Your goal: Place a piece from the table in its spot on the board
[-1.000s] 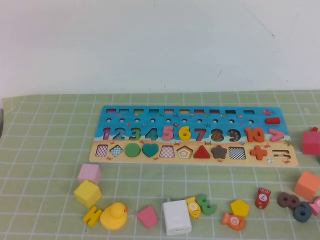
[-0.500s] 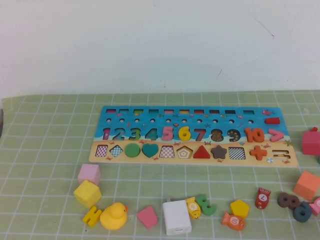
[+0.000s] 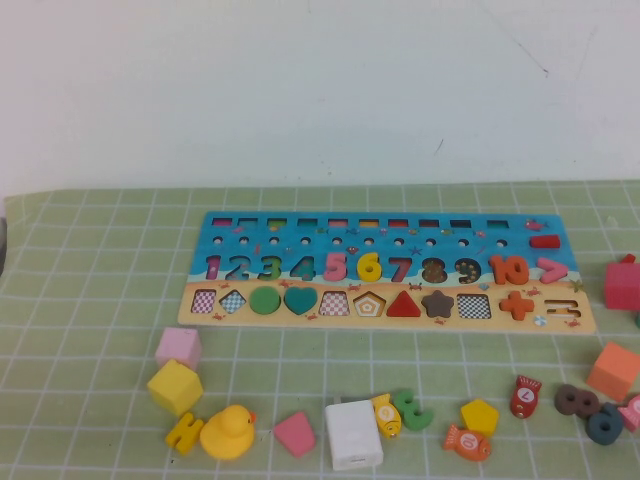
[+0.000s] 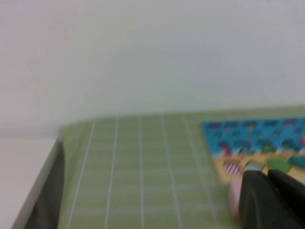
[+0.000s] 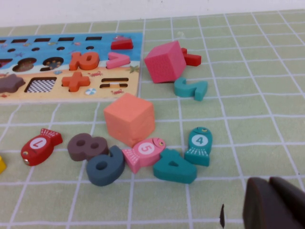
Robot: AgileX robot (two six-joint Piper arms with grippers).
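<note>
The board (image 3: 575, 262) lies across the middle of the table (image 3: 90, 290). The yellow numeral 6 piece (image 3: 368, 266) sits in the board's row of digits, between the pink 5 and the red 7, filling its place. Neither arm shows in the high view. In the left wrist view my left gripper (image 4: 268, 176) hangs shut and empty off the board's (image 4: 257, 136) left end, high above the table. In the right wrist view my right gripper (image 5: 269, 185) is shut and empty, well above bare mat to the right of the loose pieces.
Loose pieces line the front of the mat: pink cube (image 3: 178, 347), yellow cube (image 3: 175, 387), yellow duck (image 3: 229, 432), white block (image 3: 352, 434), yellow pentagon (image 3: 479, 415), green numeral (image 3: 412, 409). An orange cube (image 5: 129, 119) and a magenta cube (image 5: 165, 61) stand at the right.
</note>
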